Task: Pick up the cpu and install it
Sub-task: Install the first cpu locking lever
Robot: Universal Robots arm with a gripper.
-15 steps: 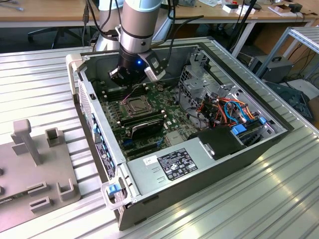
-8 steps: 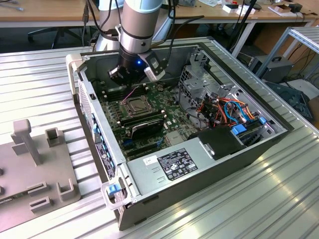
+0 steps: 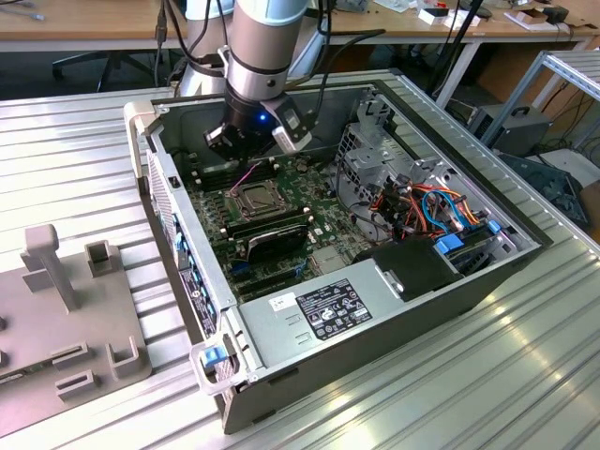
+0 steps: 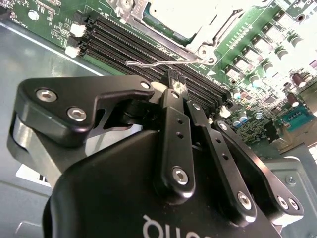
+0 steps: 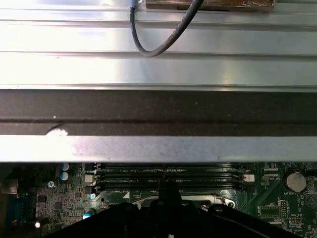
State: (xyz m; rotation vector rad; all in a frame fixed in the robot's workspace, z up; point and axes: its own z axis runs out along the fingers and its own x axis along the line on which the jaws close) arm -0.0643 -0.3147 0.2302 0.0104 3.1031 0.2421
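Hovering with fingers pressed together, the end effector (image 4: 174, 82) is just beside the socketed cpu (image 4: 181, 20)

The case (image 3: 375, 309) lies open on the table (image 3: 75, 159), mid-frame. The socket (image 3: 255, 199) sits in its upper left part. A fixture (image 3: 66, 319) lies at lower left.

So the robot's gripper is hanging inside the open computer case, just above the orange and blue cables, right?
Not quite. The gripper is inside the open computer case, but it hangs above the memory slots beside the CPU socket, not the orange and blue cables. Those lie further toward the exterior view's right. The exterior view shows this, and the second wrist view shows the slots just past the fingertips.
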